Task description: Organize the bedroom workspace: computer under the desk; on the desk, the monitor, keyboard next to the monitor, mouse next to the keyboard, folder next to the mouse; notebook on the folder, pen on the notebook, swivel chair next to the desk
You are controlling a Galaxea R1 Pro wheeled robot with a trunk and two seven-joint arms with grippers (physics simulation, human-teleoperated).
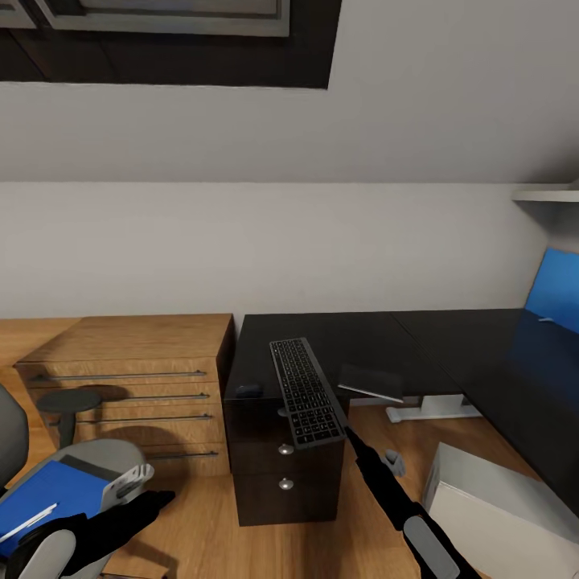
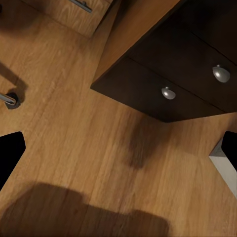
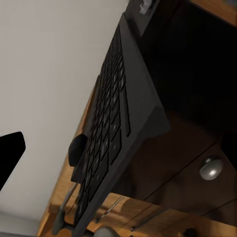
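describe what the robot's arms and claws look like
Both arms are slim and black with pale grey rounded shell panels near the wrist. The left claw has matte black tapered fingers and a white perforated bracket behind it. The right claw ends in narrow black fingers. No cables or markings are visible.

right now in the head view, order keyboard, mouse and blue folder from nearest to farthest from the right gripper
1. keyboard: tilted off the desk end, held in the right gripper.
2. mouse: on the desk, just left of the keyboard.
3. folder: on the chair seat, far across by the left gripper.
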